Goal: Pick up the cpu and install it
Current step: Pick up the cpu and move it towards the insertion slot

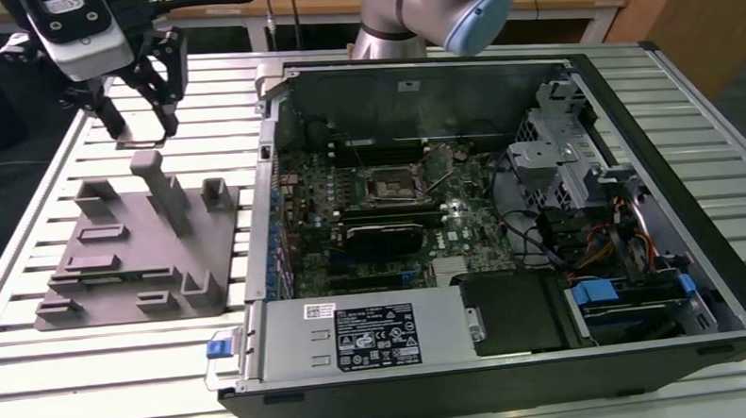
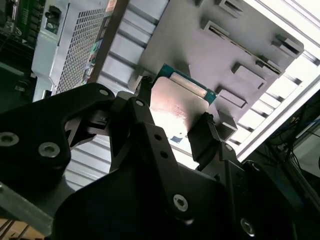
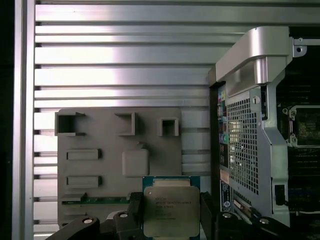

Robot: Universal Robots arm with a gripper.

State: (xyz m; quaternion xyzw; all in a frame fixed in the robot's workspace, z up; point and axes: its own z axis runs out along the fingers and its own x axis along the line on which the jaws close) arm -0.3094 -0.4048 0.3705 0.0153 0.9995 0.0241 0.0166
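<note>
Filling the exterior view's centre and right, the open computer case (image 1: 419,98) lies on the slatted table (image 1: 53,374), with the grey fixture (image 1: 112,277) at its left. At that view's upper left, above the fixture, the gripper (image 1: 139,129) has its fingers pressed against opposite edges of the cpu (image 3: 171,210).

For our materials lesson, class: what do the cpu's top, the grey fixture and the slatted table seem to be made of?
The cpu top: seemingly metal, pale silver with a soft sheen catching light. The grey fixture: likely plastic, uniformly matt, no glint. The table: probably aluminium, bright ribbed slats with strong highlights.
</note>
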